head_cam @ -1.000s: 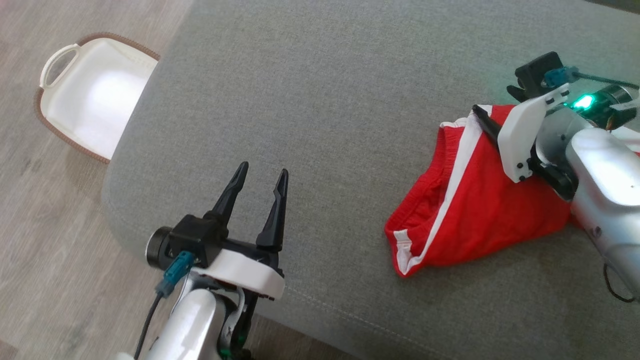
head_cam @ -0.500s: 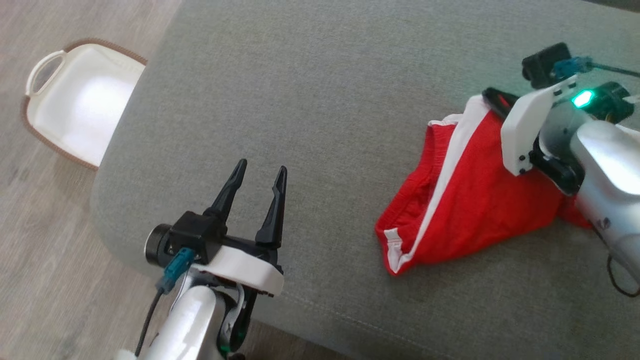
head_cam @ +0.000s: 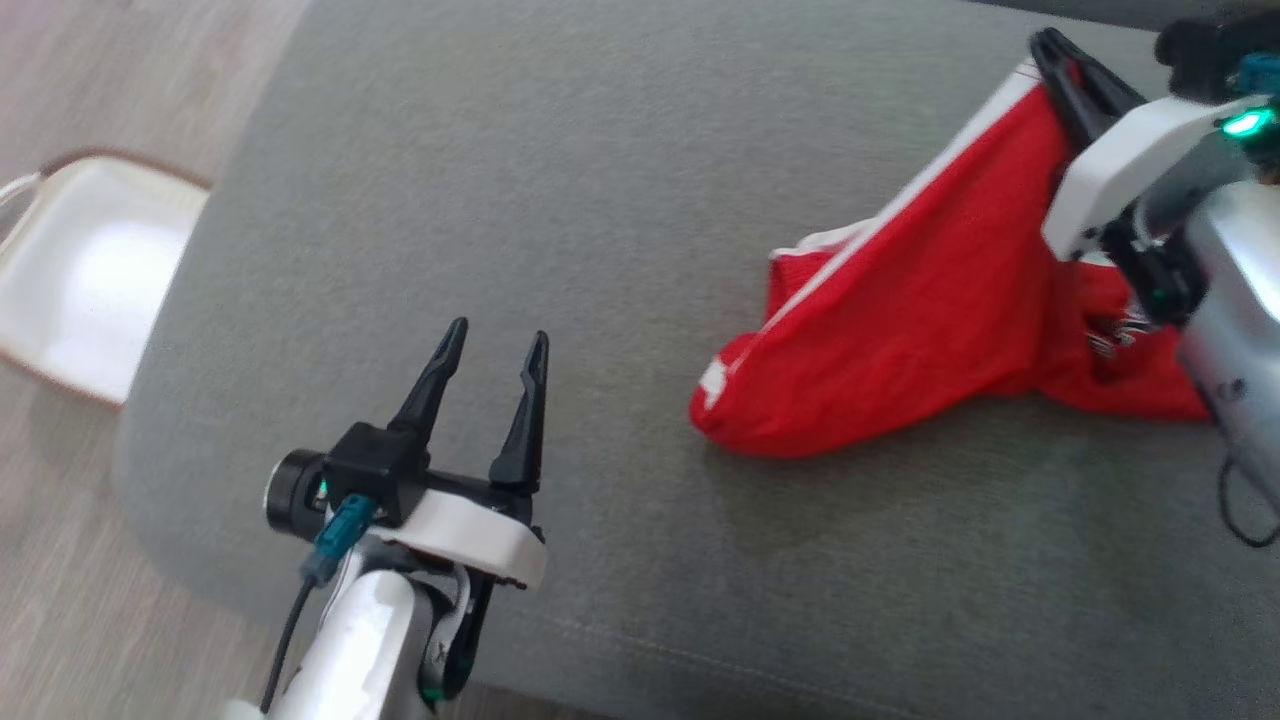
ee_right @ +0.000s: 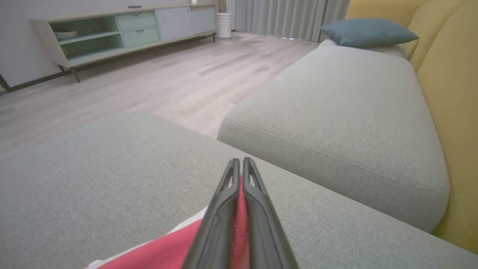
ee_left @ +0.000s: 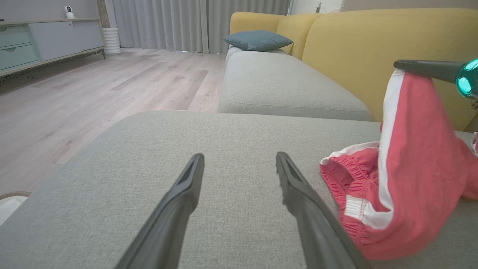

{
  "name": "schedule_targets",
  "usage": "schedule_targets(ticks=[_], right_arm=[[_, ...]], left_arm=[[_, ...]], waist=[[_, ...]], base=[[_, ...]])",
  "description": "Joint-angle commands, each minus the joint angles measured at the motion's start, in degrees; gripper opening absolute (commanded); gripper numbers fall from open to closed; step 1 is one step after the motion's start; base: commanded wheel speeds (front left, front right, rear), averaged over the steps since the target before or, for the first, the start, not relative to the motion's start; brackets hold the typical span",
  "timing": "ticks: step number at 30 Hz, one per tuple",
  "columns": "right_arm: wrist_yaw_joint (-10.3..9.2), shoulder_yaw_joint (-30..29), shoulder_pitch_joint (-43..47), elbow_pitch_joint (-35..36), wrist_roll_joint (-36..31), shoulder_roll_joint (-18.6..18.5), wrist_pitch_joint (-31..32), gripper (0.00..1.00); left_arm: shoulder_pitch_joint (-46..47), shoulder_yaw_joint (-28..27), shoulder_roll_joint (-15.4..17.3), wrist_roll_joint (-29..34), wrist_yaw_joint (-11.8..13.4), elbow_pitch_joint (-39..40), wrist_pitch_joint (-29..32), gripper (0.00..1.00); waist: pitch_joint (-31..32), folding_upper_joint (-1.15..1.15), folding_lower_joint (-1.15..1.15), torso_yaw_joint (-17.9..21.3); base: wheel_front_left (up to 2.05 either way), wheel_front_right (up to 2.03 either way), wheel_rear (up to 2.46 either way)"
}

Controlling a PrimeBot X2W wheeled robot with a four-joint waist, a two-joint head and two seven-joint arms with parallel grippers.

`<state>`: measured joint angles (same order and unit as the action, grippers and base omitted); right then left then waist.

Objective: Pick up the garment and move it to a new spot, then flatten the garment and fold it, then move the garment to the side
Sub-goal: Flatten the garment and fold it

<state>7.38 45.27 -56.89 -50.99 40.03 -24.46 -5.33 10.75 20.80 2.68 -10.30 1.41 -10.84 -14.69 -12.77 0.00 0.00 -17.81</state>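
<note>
Red knit cloth with white stripes, the garment (head_cam: 900, 330), is sloping taut at the right of the head view. Its top corner is being pinched by the right gripper (head_cam: 1045, 45) at the upper right, and its lower folds are resting on the coarse grey cushion (head_cam: 600, 200). At lower left, the left gripper (head_cam: 499, 332) is hovering with tapered fingers spread, empty. The left edge is cutting off a white basket (head_cam: 60, 290).

From the left wrist, the gathered elastic waistband is bunching at right, partly cropped.

From the right wrist, both fingers are pressing together on red cloth at bottom centre, where the frame is cutting it off.
</note>
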Motion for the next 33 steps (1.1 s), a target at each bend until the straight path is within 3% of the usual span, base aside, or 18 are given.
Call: schedule_targets(ticks=[1,9,16,21,28,29,30,33], right_arm=[[0.11,-0.53,0.52,1.66,-0.11,0.66,-1.29,0.00],[0.11,-7.37,11.52,7.29,1.11,1.19,-5.54,0.00],[0.11,-16.71,26.65,14.12,-2.13,1.86,-5.55,0.00],[0.11,-23.26,35.71,18.51,-6.16,4.65,-4.22,0.00],[0.11,-36.25,46.95,24.56,-16.76,11.14,-0.19,0.00],[0.11,-37.76,47.81,25.52,-18.80,11.92,0.30,0.61],[0.11,-39.42,48.53,26.57,-20.48,12.94,0.69,1.00],[0.11,-42.49,49.58,30.79,-23.44,16.04,1.68,1.00]], left_arm=[[0.86,-2.53,0.20,0.63,-0.25,1.62,-0.30,1.00],[-1.88,-6.19,0.21,3.21,-1.25,1.22,-0.30,1.00],[-3.29,-8.15,0.21,4.12,-1.70,1.68,-0.30,1.00],[-3.63,-8.80,0.21,4.24,-1.85,1.80,-0.30,1.00],[-4.30,-9.24,0.21,4.25,-2.04,1.71,-0.30,1.00],[-4.22,-9.15,0.21,4.25,-2.13,1.67,-0.30,1.00],[-4.12,-9.06,0.21,4.26,-2.20,1.63,-0.30,1.00],[-3.85,-8.68,0.21,4.25,-2.43,1.49,-0.30,1.00]], waist=[[1.76,0.00,0.00,2.31],[6.93,0.00,0.00,11.57],[8.28,0.00,0.00,18.16],[8.40,0.00,0.00,20.65],[8.43,0.00,0.00,23.22],[8.38,0.00,0.00,23.26],[8.36,0.00,0.00,23.25],[8.42,0.00,0.00,22.77]], base=[[0.00,0.00,0.00],[0.00,0.00,0.00],[0.00,0.00,0.00],[0.00,0.00,0.00],[0.00,0.00,0.00],[0.00,0.00,0.00],[0.00,0.00,0.00],[0.00,0.00,0.00]])
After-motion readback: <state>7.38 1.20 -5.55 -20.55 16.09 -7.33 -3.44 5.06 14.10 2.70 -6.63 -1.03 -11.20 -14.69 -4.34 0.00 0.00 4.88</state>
